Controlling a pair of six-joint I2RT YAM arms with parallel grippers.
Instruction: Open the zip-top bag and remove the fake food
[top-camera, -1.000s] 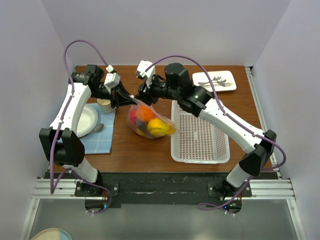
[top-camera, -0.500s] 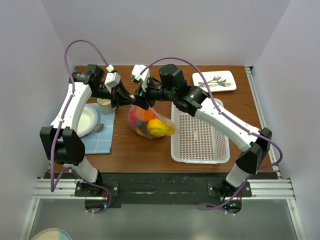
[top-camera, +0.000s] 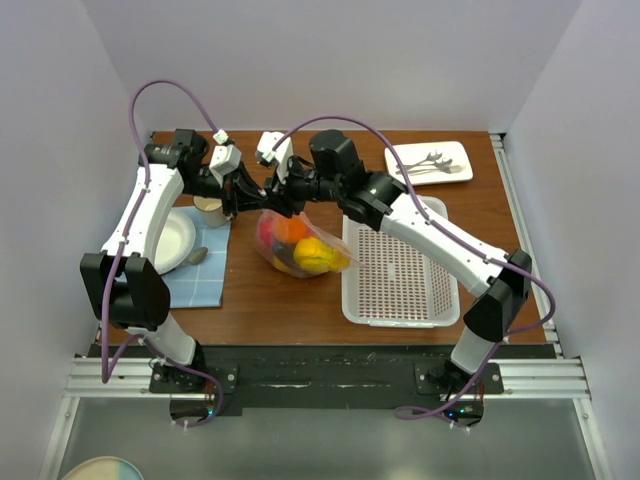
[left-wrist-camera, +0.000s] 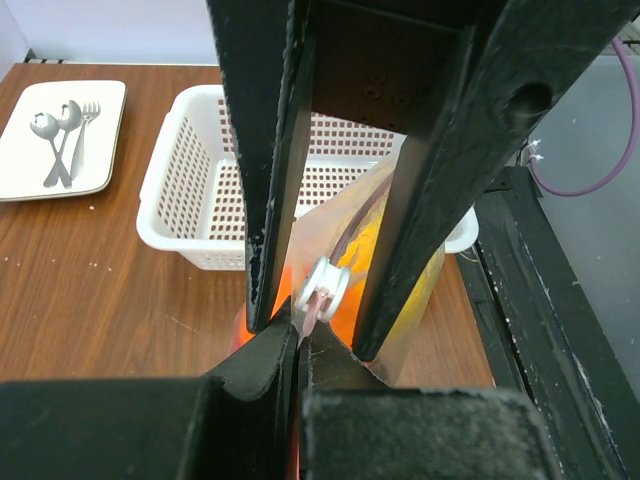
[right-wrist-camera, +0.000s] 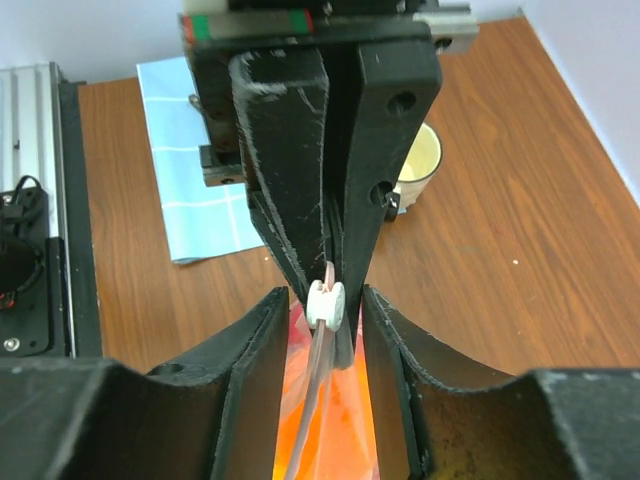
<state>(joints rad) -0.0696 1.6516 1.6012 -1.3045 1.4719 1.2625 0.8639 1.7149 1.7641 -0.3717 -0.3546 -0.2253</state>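
Right arm has swung left since the earlier frame, bringing the right hand (right-wrist-camera: 326, 318) up to the left. Its fingers stand parted either side of the white slider (left-wrist-camera: 328, 285), not yet gripping. Left hand (left-wrist-camera: 298, 345) is clenched on the zip strip of the zip-top bag (top-camera: 300, 250), which rests mid-desk (top-camera: 250, 290) with the fake food (top-camera: 312, 254) inside. Recommended: close squarely on the slider, then draw it straight along the strip, away from the anchoring hand. No legible markings.

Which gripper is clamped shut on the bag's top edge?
The left gripper: it is pinched shut on the zip-top bag beside the white slider, while the right gripper stands open around that slider.
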